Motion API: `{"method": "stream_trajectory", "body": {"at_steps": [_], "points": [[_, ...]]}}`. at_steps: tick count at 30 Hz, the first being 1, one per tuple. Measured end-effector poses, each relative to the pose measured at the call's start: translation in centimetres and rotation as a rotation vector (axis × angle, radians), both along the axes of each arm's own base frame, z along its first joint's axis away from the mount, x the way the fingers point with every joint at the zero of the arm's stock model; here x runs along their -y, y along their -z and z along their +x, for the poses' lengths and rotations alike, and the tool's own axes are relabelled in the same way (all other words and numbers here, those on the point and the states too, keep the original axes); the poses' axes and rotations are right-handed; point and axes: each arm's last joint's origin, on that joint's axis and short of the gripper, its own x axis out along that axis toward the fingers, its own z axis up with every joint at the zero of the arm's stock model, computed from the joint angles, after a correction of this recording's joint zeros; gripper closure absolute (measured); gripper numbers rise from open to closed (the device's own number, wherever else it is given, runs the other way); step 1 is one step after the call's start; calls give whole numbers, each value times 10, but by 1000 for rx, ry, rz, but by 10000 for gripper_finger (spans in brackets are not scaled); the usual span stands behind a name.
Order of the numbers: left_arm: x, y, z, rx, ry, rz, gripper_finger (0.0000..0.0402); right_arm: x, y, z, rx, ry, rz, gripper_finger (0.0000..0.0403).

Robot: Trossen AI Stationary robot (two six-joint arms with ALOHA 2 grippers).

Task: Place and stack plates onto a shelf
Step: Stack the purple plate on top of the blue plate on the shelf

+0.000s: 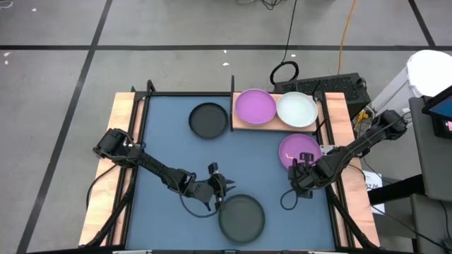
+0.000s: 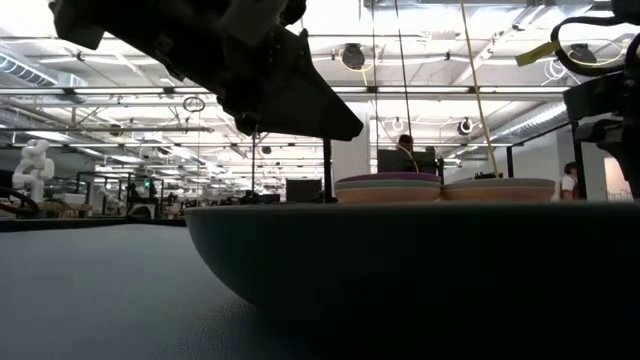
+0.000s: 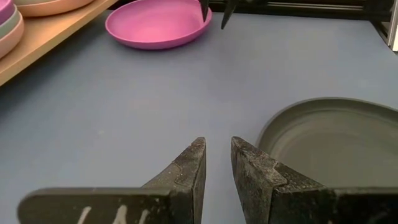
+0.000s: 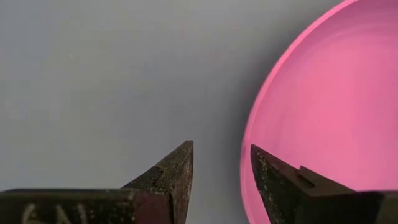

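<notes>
two arms reach over a large blue mat framed by a pale wooden table, with grey floor crossed by dark lines around it and a bright hall of ceiling lights in the low view. going left to right: the left gripper, fingers slightly parted and empty, hovers at about 11 o'clock of the near black plate; a second black plate lies at 9 o'clock of the shelf, which holds a purple-topped stack and a pale plate. the right gripper, fingers slightly parted, straddles the rim of the pink plate at its 6 o'clock.
</notes>
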Motion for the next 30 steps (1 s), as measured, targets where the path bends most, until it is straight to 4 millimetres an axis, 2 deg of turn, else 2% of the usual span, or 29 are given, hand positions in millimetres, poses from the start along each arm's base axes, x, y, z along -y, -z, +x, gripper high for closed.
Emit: {"method": "stream_trajectory", "body": {"at_steps": [10,14,22,30], "points": [[0,0,0,-1,0,0,321,-2,7,4,-23,-10,-15,271],[0,0,0,-1,2,-1,321,-3,7,4,-22,-14,-14,302],[0,0,0,-1,1,-2,321,-3,7,4,-17,-18,-11,392],[0,0,0,-1,0,-6,321,-3,7,5,-14,-15,-10,400]]}}
